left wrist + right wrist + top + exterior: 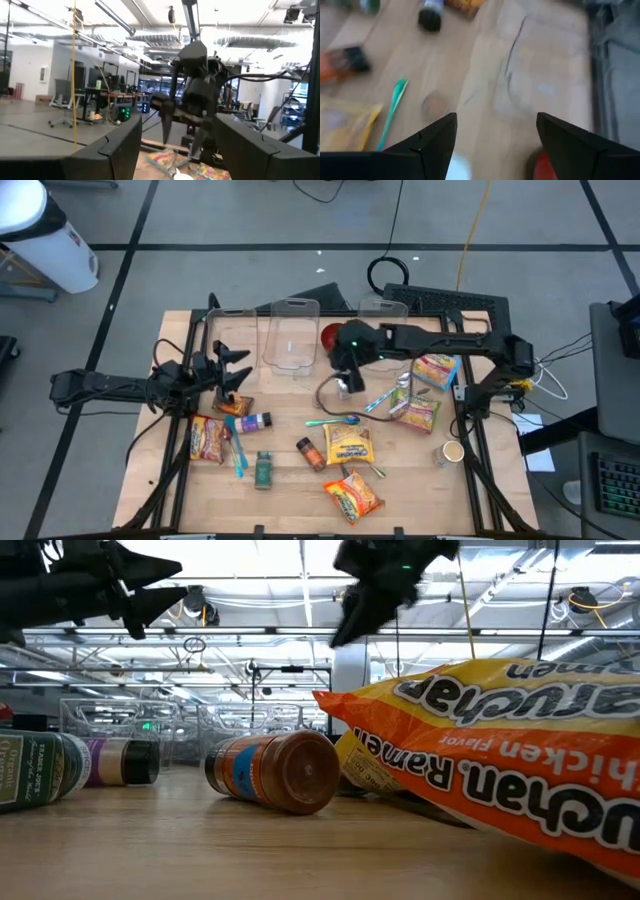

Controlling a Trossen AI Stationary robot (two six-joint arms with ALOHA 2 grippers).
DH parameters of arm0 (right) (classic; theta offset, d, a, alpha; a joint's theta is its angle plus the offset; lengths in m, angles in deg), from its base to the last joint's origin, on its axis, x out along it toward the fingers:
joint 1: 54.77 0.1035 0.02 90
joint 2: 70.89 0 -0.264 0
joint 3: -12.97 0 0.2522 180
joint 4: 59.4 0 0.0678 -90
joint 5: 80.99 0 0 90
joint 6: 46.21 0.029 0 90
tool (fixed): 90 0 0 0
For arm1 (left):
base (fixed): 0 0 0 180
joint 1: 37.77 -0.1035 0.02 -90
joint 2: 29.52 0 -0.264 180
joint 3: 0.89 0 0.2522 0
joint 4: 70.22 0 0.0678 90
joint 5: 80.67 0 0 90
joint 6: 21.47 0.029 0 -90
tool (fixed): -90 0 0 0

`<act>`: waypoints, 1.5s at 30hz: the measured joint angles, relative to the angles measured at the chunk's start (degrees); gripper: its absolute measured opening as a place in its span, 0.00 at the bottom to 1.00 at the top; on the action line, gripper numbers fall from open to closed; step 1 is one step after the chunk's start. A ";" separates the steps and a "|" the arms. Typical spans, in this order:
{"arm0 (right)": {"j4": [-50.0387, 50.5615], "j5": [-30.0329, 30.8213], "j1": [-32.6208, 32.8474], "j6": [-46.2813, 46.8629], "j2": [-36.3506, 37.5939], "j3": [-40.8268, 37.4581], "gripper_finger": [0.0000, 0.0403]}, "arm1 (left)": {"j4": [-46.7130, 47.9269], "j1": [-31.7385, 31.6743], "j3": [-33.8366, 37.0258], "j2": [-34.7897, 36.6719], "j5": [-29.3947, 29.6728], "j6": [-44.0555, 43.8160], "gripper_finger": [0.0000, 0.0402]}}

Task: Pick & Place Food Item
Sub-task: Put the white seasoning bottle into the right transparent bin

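Right claw [347, 376] hangs partly open and empty just beside the clear plastic bin [291, 340] on the wooden counter [420, 470]; left claw [232, 375] is also open, empty, on the bin's other side. Orange-yellow chicken ramen packet [349, 446] lies well short of the bin, among spice jars. Risk: crowded clutter. A descent could clip the brown spice jar [310, 453] or pinch the slick wrapper and slip.

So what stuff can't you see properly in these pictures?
- Ramen packet, low view: cut off by the picture's right edge, and it hides the table behind it.
- Red thing, high view: half covered by the right pincer.
- Jar labels, high view: too small to read.
- Table items, right wrist view: blurred.
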 joint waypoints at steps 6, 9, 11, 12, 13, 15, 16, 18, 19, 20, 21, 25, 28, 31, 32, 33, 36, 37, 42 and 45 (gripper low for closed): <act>-0.80 0.40 -0.03 -1.99 -4.80 1.89 0.66 | -0.12 -0.02 -0.02 -1.06 0.33 -0.09 0.63; -2.21 4.97 -0.03 -3.08 -5.22 1.95 0.66 | -0.13 -0.02 -0.02 -1.17 0.32 0.26 0.63; -2.03 9.57 0.25 -4.38 -5.27 1.87 0.66 | -0.11 -0.04 -0.02 -1.15 0.39 0.92 0.63; -2.41 12.04 0.27 -4.56 -5.27 1.87 0.66 | -0.09 -0.04 -0.02 -1.15 0.39 1.37 0.63; -2.48 14.10 0.45 -4.12 -5.22 1.91 0.66 | -0.13 -0.02 -0.02 -1.15 0.38 1.84 0.63; -1.83 16.51 0.60 -3.03 -4.93 1.90 0.66 | -0.24 -0.04 -0.02 -1.15 0.41 2.44 0.63; -1.66 16.39 0.62 -2.65 -4.70 1.89 0.66 | -0.29 -0.04 -0.02 -1.15 0.39 2.94 0.63; -1.56 14.26 0.64 -2.56 -4.46 1.89 0.66 | -0.29 -0.04 -0.02 -1.15 0.39 3.18 0.63; -1.23 11.94 0.59 -2.65 -4.44 1.89 0.66 | -0.27 -0.04 -0.02 -1.15 0.39 3.16 0.63; -0.60 9.85 0.58 -2.85 -4.44 1.91 0.66 | -0.27 -0.04 -0.02 -1.15 0.39 3.17 0.63; 0.43 7.44 0.58 -2.76 -4.46 1.89 0.66 | -0.28 -0.04 -0.02 -1.15 0.38 3.15 0.63; 4.55 4.33 0.65 -2.81 -4.52 1.89 0.66 | -0.22 -0.04 -0.02 -1.15 0.39 3.19 0.63; 7.22 4.31 0.60 -2.42 -4.50 1.87 0.66 | -0.22 -0.04 -0.02 -1.15 0.41 3.24 0.63; 8.42 4.28 0.54 -1.22 -4.49 1.87 0.66 | -0.10 -0.04 -0.02 -1.15 0.41 3.35 0.63; 8.83 4.13 0.49 -0.99 -4.49 1.87 0.66 | -0.07 -0.04 -0.02 -1.15 0.43 3.37 0.63; 9.37 3.56 0.47 -0.88 -4.49 1.87 0.66 | -0.05 -0.04 -0.02 -1.15 0.43 3.37 0.63; 10.19 0.15 0.19 -0.28 -4.51 1.87 0.66 | -0.05 -0.04 -0.02 -1.15 0.43 3.37 0.63; 10.13 -0.99 0.17 0.31 -4.51 1.87 0.66 | -0.05 -0.04 -0.02 -1.15 0.43 3.35 0.63; 10.82 -1.57 0.12 1.27 -4.51 1.87 0.66 | 0.17 -0.04 -0.02 -1.15 0.44 3.32 0.63; 11.17 -1.56 0.10 2.35 -4.51 1.56 0.66 | 0.19 -0.04 -0.02 -1.15 0.43 3.28 0.63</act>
